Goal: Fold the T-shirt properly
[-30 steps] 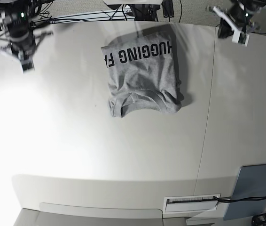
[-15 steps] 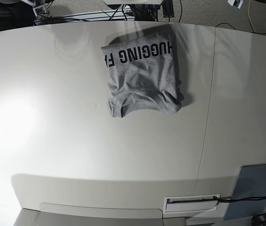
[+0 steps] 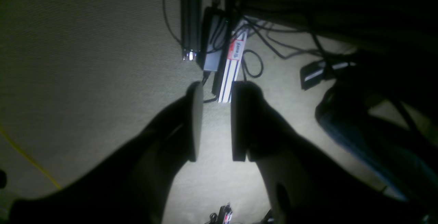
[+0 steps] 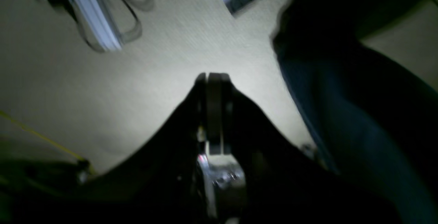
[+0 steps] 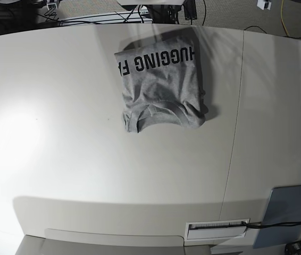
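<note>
The T-shirt (image 5: 161, 90) lies folded into a compact rectangle at the far middle of the white table (image 5: 86, 159), with black lettering along its far edge and the collar at its near edge. Neither gripper touches it. In the left wrist view my left gripper (image 3: 219, 90) hangs over carpet beyond the table, its fingers apart with nothing between them. The right wrist view shows my right gripper (image 4: 212, 77) with its fingers pressed together, also over carpet. Both arms are almost wholly outside the base view.
A grey-blue flat panel (image 5: 291, 212) lies at the table's near right corner, beside a white slotted vent (image 5: 217, 227). A seam (image 5: 235, 133) runs down the table's right part. Below the left gripper lie a power strip (image 3: 232, 66), a black rail (image 3: 190, 22) and cables.
Both arms have pulled back from the table's far corners and out of the base view. The T-shirt has not moved.
</note>
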You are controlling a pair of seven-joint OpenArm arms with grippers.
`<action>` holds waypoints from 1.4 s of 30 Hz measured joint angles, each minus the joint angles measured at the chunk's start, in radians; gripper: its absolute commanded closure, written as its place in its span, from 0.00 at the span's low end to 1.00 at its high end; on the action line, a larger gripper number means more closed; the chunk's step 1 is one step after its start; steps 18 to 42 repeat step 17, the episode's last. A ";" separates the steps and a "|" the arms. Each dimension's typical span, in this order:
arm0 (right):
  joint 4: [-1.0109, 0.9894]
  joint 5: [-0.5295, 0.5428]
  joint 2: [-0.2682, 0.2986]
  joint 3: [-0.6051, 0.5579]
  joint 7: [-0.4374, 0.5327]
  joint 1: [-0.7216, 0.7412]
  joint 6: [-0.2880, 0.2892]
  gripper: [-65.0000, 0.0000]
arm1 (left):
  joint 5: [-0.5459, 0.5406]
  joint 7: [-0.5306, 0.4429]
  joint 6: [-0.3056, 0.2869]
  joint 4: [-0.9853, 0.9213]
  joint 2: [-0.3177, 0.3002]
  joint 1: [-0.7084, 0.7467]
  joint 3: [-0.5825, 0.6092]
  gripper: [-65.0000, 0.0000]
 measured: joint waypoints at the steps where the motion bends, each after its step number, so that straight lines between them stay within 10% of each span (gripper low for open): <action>1: -0.067 0.002 0.000 0.000 0.044 0.037 0.005 1.00 | 0.026 -0.025 0.005 -0.036 0.008 -0.027 0.000 0.75; 9: -0.482 0.000 -0.002 0.000 0.366 0.300 0.002 1.00 | 0.214 -0.128 0.130 -0.241 0.148 -0.220 0.000 0.75; 17: -0.552 -0.002 -0.002 0.001 0.369 0.367 0.000 1.00 | 0.263 -0.129 0.176 -0.267 0.249 -0.264 0.000 0.75; 42: -0.552 -0.002 -0.002 0.001 0.369 0.367 0.000 1.00 | 0.263 -0.129 0.176 -0.267 0.249 -0.264 0.000 0.75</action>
